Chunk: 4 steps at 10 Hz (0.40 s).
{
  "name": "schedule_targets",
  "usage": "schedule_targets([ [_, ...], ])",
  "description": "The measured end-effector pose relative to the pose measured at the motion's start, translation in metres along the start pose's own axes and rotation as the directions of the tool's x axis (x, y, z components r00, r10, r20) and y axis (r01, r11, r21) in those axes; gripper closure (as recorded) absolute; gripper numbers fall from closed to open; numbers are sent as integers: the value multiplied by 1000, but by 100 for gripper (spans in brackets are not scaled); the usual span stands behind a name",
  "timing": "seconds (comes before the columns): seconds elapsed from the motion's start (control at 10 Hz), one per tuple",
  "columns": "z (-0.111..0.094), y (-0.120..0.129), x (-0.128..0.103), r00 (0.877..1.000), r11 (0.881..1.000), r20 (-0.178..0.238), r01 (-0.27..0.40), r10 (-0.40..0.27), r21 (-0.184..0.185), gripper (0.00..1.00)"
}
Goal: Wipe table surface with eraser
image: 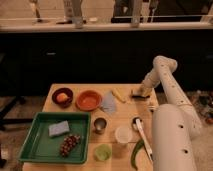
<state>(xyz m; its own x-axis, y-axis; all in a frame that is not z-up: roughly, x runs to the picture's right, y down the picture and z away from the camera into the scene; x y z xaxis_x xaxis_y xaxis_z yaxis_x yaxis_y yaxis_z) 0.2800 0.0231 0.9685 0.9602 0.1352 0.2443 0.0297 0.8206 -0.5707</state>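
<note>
One tool (142, 94) at far-right edge of table (125, 112), perhaps on eraser (135, 92), grip indiscernible.

I see a matt wooden bench (125, 116), a smooth plastic tray (30, 145), a shiny metal cup (100, 124), and the gripper (141, 93) at the bench's far-right edge.

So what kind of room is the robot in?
Probably a kitchen or lunch area. The wooden table holds an orange bowl, a green tray with grapes, and a cup. The robot's gripper is at the table's far right edge.
</note>
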Motion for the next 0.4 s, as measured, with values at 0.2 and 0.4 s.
schedule_targets([
  [0.2, -3, 0, 10, 1000, 1000, -11, -20, 20, 6, 100],
  [0.4, -2, 0, 14, 999, 1000, -19, -30, 30, 3, 100],
])
